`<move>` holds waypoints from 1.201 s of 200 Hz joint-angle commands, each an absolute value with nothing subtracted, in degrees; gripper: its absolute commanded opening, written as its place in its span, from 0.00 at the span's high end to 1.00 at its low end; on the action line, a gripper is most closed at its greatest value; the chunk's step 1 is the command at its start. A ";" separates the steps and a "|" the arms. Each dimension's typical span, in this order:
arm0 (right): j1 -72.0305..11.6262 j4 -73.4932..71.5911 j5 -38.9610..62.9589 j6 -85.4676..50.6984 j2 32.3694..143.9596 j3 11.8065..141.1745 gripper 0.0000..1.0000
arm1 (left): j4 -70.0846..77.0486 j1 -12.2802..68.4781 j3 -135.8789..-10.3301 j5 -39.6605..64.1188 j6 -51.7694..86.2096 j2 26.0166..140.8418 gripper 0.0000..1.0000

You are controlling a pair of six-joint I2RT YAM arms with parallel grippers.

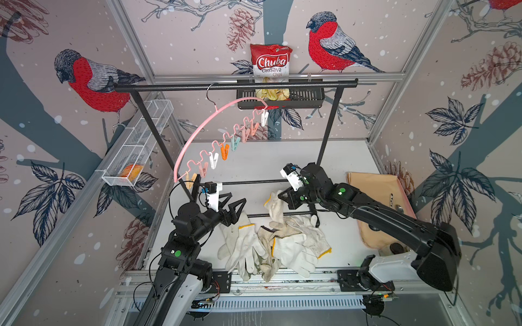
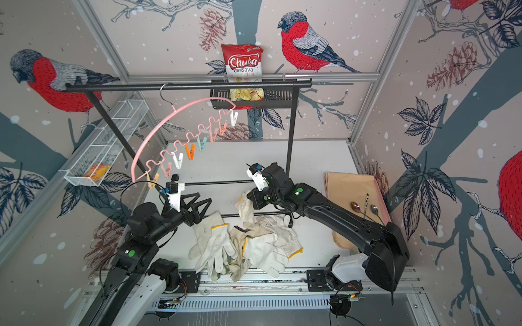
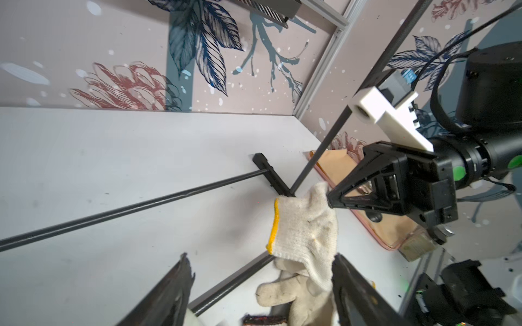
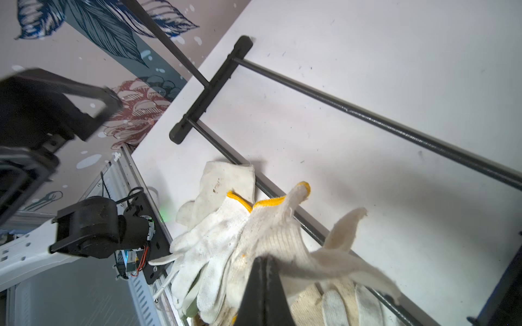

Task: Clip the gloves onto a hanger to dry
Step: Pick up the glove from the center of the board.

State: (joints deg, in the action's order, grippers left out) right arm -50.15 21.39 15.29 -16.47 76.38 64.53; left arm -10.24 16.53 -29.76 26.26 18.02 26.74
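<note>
Okay, both top views: right end effector (image 1: 278, 199) is pinched shut on one knit glove (image 1: 273, 209), hanging above the other gloves (image 1: 262, 248) piled on the surface (image 1: 254, 169). The left end effector (image 1: 238, 198) beside it is wide open and empty. The hanger (image 1: 195, 132) is above the left one and shows only here.

Left wrist: the pinch takes just a fabric edge, so the glove could slip out.

Right wrist: the glove droops near the rack bar (image 4: 220, 148), a snag risk.
</note>
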 commanded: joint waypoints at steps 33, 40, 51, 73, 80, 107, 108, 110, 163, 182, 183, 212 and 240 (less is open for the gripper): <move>-49.22 13.74 10.13 -17.84 64.66 61.38 1.00 | 11.59 26.10 -27.16 30.50 33.48 35.39 0.21; -49.11 13.22 8.91 -17.88 63.49 60.97 1.00 | 15.50 26.82 -26.37 30.97 36.42 36.78 0.21; -48.96 12.64 7.27 -17.83 62.23 60.44 1.00 | 21.84 27.89 -24.71 30.72 41.24 38.60 0.21; -48.49 11.91 6.18 -17.91 60.78 59.69 1.00 | 34.45 30.02 -21.16 28.86 49.76 41.71 0.20; -48.47 11.70 6.02 -18.06 60.65 59.52 1.00 | 37.77 30.84 -20.61 28.61 51.66 42.95 0.20; -48.67 9.25 6.65 -19.31 60.56 58.98 1.00 | 44.80 34.65 -20.87 28.17 56.11 48.25 0.20; -48.68 9.15 6.66 -19.37 60.56 58.93 1.00 | 45.03 34.77 -20.89 28.23 56.22 48.52 0.20; -48.67 8.97 6.70 -19.48 60.60 58.85 1.00 | 45.62 35.04 -20.91 28.24 56.53 48.93 0.20; -49.56 8.24 7.45 -19.45 60.61 58.98 1.00 | 50.86 39.46 -19.77 20.70 58.01 54.02 0.19; -50.12 8.46 7.67 -19.64 60.06 58.89 1.00 | 51.44 39.64 -19.33 18.09 57.88 54.68 0.19; -50.15 8.49 7.66 -19.62 60.09 58.89 1.00 | 51.52 39.64 -19.33 17.96 57.85 54.72 0.19; -51.49 8.75 7.23 -19.70 59.81 58.80 1.00 | 53.40 39.73 -19.75 16.11 58.34 56.95 0.20; -52.48 8.59 7.10 -19.86 59.93 58.89 1.00 | 56.28 39.90 -19.87 14.93 59.52 59.60 0.21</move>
State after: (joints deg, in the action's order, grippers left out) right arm -51.88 10.74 7.46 -19.49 60.05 58.81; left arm 50.22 39.62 -19.53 17.08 58.48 58.22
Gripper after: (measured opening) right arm 0.050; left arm 0.798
